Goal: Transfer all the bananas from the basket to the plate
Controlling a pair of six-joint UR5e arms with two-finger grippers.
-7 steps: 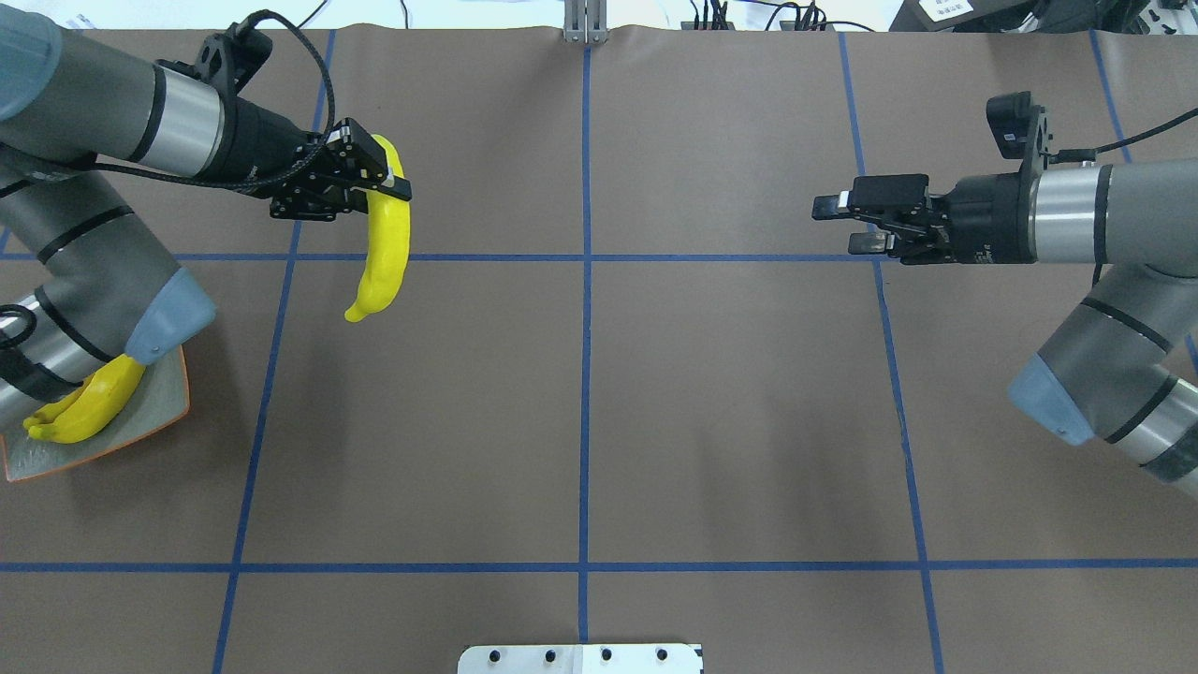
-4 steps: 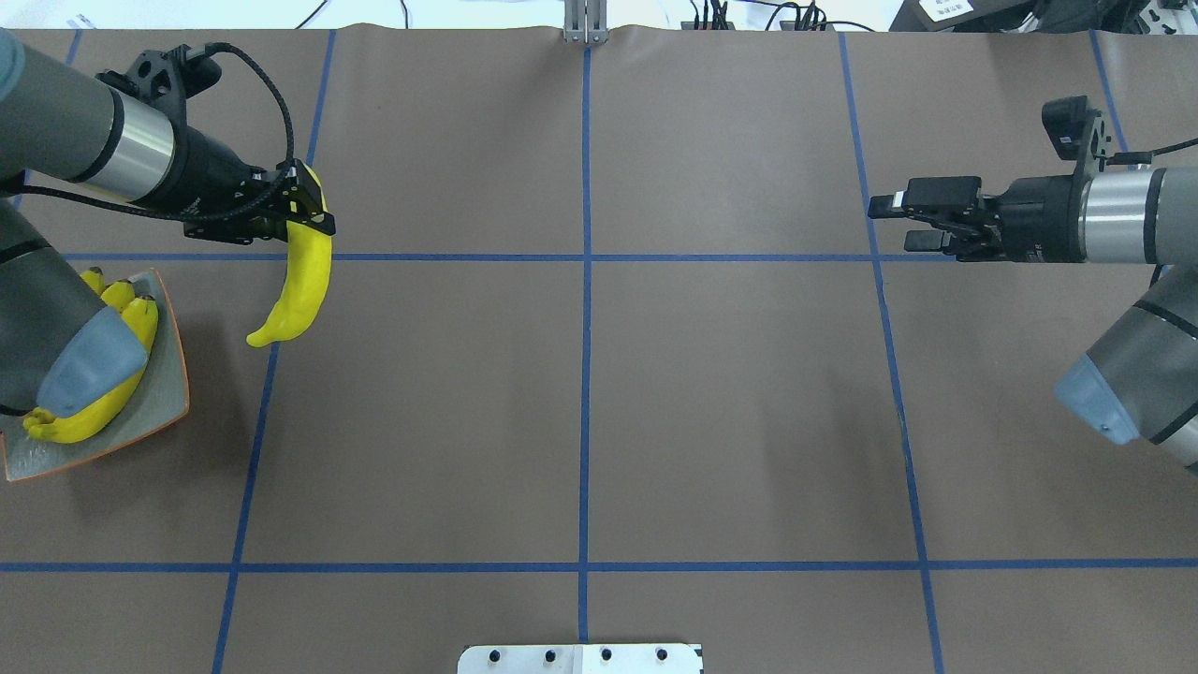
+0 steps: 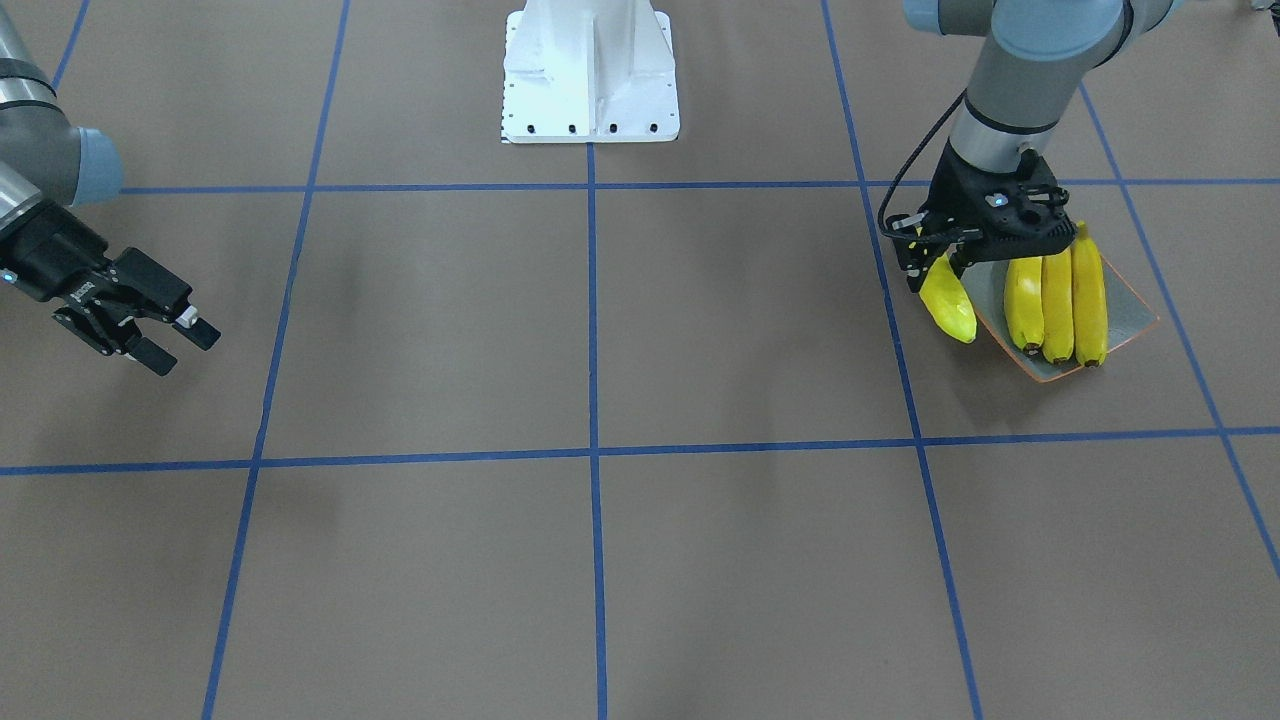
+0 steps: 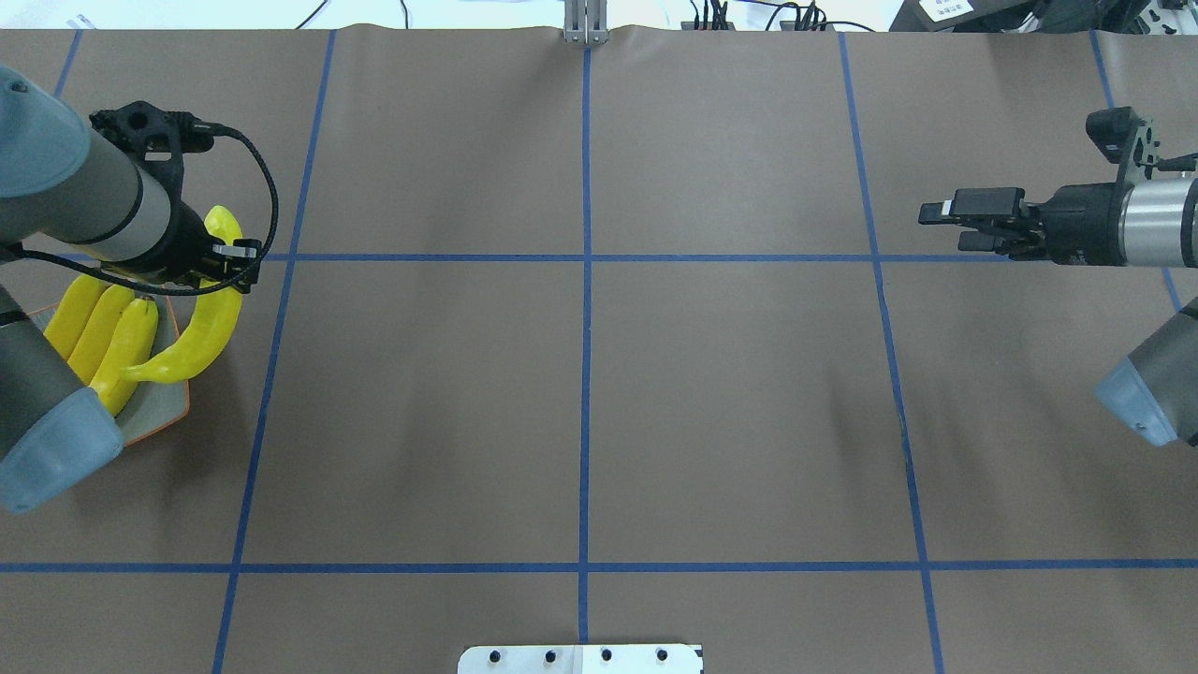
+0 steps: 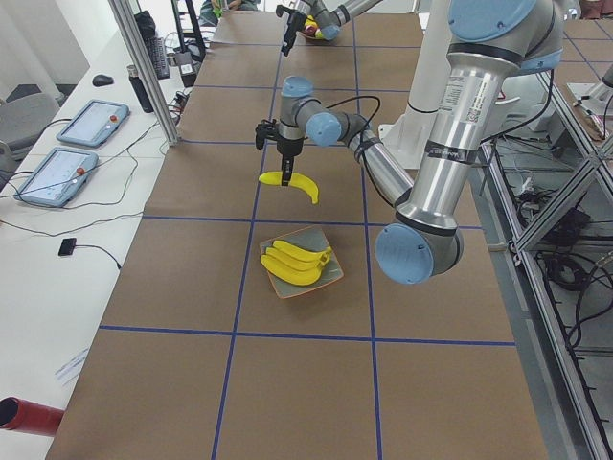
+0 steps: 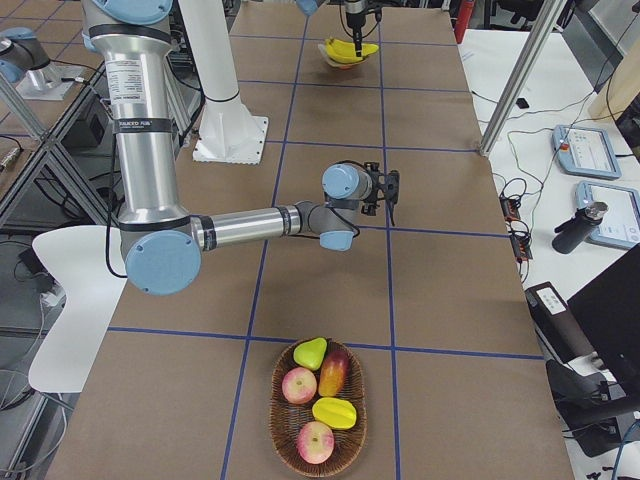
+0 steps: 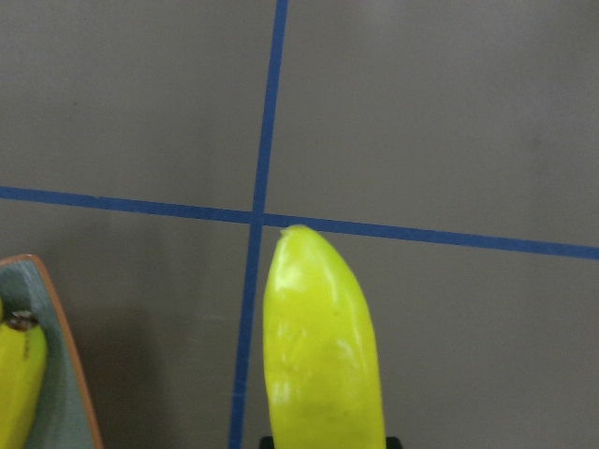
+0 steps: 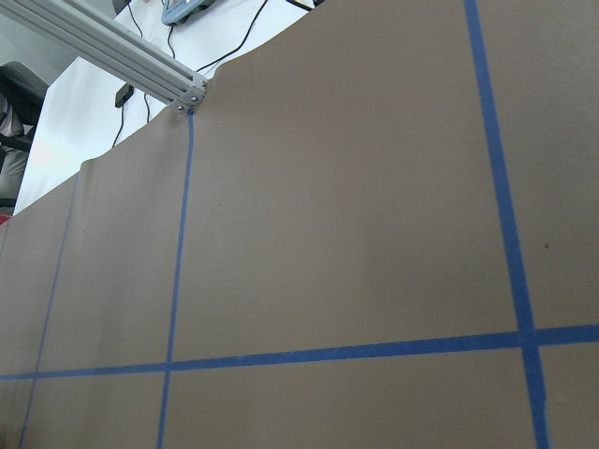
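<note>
My left gripper (image 4: 229, 257) is shut on a yellow banana (image 4: 201, 332) that hangs in the air just beside the plate's inner edge. From the left wrist, the banana (image 7: 318, 346) is over bare table, with the plate (image 7: 65, 374) to its left. The grey-green plate (image 4: 164, 412), orange-rimmed, carries three bananas (image 4: 98, 337) side by side. From the front, the held banana (image 3: 948, 300) dangles next to the plate (image 3: 1130, 320). My right gripper (image 4: 945, 227) is open and empty at the far right. The wicker basket (image 6: 318, 410) shows only in the exterior right and left views.
The basket holds several other fruits, among them apples and a pear. The robot's white base (image 3: 590, 70) stands at the table's middle edge. Blue tape lines cross the brown table cover (image 4: 580, 393). Tablets and cables lie on a side bench (image 5: 86, 144).
My left arm has carried the banana left and back toward the plate, now hanging beside its edge. The right arm has drawn back to the right, gripper still open.
</note>
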